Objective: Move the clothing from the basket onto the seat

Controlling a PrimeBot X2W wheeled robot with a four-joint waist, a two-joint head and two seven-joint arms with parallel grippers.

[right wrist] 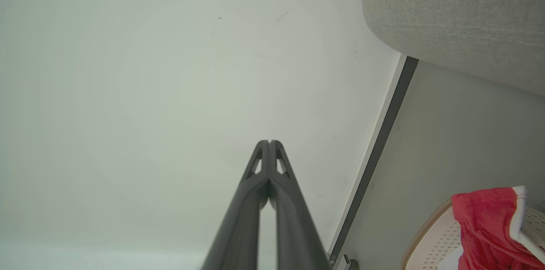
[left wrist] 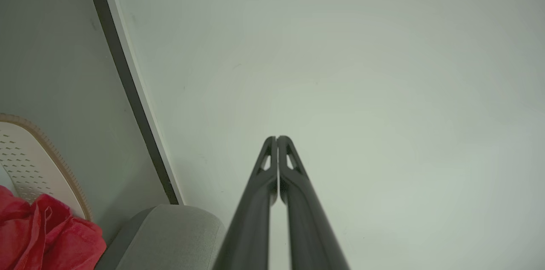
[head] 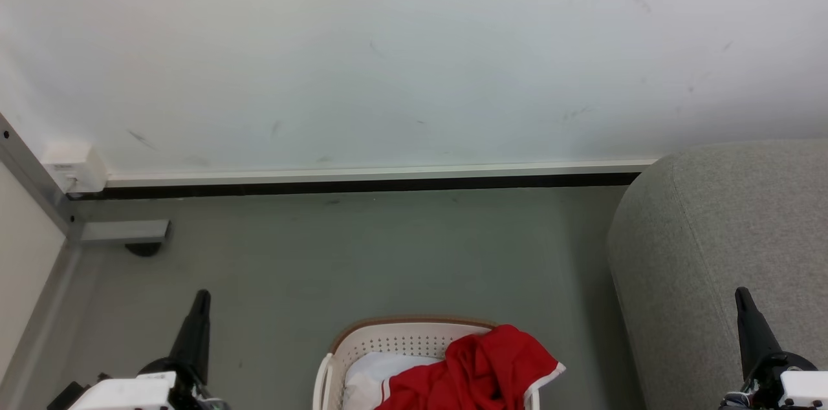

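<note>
Left gripper (head: 200, 301): fingers pressed together, holding nothing, aimed at the wall (head: 414, 41). The basket (head: 388, 337) stands on the floor (head: 323, 255) between both arms. The clothing (head: 482, 365) heaps in its right half, long axis crosswise, draped toward the seat (head: 718, 222). Right gripper (head: 744, 300): likewise closed and empty, judged the nearer. The right wrist and head views reveal white trim (right wrist: 516, 210) overhanging the rim

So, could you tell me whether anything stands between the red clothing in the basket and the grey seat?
Nothing visible does. The red clothing lies heaped in the laundry basket, spilling over its right rim, and just a strip of grey floor separates the basket from the grey seat on the robot's right.
</note>
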